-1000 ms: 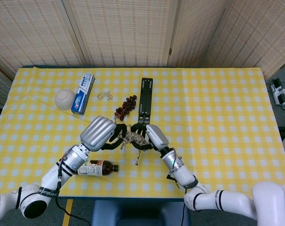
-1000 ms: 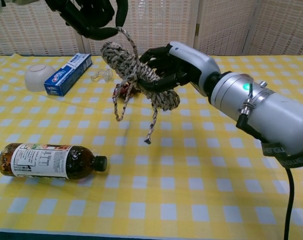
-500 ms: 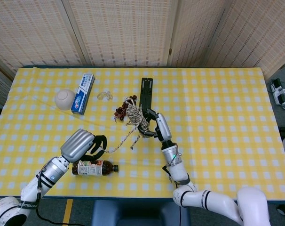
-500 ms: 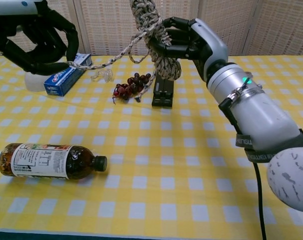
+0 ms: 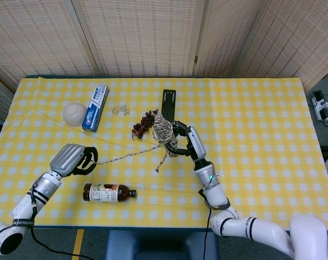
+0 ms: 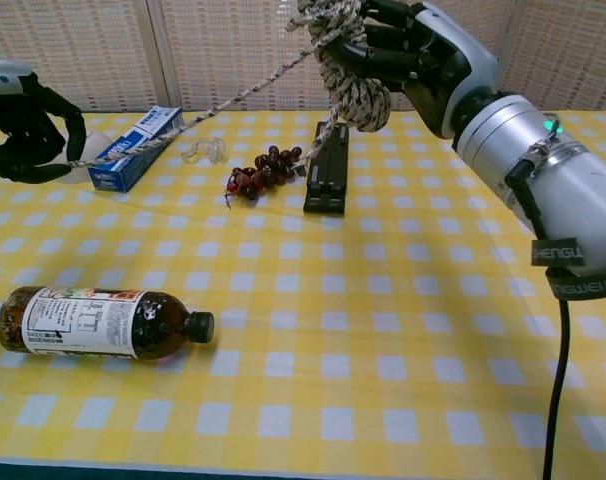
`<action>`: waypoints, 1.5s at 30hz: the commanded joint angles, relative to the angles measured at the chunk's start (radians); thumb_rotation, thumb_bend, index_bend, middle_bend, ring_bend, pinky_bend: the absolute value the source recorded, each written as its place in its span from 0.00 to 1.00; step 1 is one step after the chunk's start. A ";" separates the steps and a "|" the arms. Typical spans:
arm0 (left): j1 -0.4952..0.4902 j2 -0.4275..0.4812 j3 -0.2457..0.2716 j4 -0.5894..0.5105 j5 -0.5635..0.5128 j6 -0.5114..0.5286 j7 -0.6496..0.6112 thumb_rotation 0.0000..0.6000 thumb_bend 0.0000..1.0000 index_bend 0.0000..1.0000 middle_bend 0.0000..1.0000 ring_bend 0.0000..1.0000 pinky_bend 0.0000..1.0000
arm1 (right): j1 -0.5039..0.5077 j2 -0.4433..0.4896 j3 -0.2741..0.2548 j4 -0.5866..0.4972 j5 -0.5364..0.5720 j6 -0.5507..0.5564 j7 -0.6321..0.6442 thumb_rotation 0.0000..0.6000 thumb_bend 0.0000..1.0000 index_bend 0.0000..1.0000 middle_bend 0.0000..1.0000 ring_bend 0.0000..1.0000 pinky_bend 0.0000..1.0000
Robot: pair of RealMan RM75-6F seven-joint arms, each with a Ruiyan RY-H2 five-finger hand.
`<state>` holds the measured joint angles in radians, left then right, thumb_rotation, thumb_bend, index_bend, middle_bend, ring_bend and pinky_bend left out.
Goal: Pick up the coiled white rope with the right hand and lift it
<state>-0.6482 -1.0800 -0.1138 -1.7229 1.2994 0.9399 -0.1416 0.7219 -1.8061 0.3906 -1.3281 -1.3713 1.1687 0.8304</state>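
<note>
**Asker:** Two hands are showing; which one is carrying the rope?

**Describer:** Both are touching it, but at different ends. The right hand (image 6: 423,50) is wrapping its fingers (image 6: 383,45) closed around the coiled white rope (image 6: 353,70), holding the bundle in the air above the far middle of the worktop (image 6: 403,330), over the black bracket (image 6: 328,165) and the bunch of grapes (image 6: 268,170).

**Asker:** And the left hand?

**Describer:** The left hand (image 6: 23,125) is sitting low at the near left, fingers curled shut on the loose strand (image 5: 126,156). That strand is stretching in a fairly straight line from the coil down and leftward to that hand.

**Asker:** So which way is the rope lying?

**Describer:** The bundle is hanging roughly upright from the right fingers, a short tail (image 5: 161,161) dangling beneath it. The long axis of the whole rope is running along the taut-looking strand, right-high to left-low.

**Asker:** What is the lift depending on?

**Describer:** Probably on that tether. The coil is already off the worktop, so raising it further is likely to pull against the left hand unless it is letting go.
</note>
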 commanded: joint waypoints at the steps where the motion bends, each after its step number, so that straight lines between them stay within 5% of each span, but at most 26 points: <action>1: 0.002 -0.011 -0.006 0.036 -0.038 -0.020 0.000 1.00 0.49 0.64 0.85 0.80 0.82 | -0.012 0.056 -0.026 -0.035 -0.032 -0.020 0.018 1.00 0.61 0.81 0.68 0.71 0.64; 20: -0.063 -0.068 -0.044 0.131 -0.176 -0.117 0.101 1.00 0.48 0.64 0.85 0.80 0.82 | -0.011 0.244 -0.163 -0.151 -0.227 -0.016 0.189 1.00 0.61 0.81 0.68 0.72 0.64; 32: -0.134 -0.088 -0.079 0.086 -0.140 0.007 0.431 1.00 0.48 0.64 0.85 0.80 0.82 | 0.054 0.329 -0.228 -0.281 -0.187 -0.198 -0.094 1.00 0.61 0.82 0.68 0.72 0.65; 45: -0.208 -0.137 -0.156 -0.055 -0.085 0.097 0.538 1.00 0.49 0.63 0.85 0.80 0.82 | 0.115 0.258 -0.181 -0.322 0.069 -0.361 -0.314 1.00 0.61 0.82 0.68 0.73 0.66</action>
<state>-0.8459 -1.2071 -0.2609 -1.7651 1.2053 1.0295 0.3896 0.8193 -1.5283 0.1933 -1.6405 -1.3517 0.8455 0.5435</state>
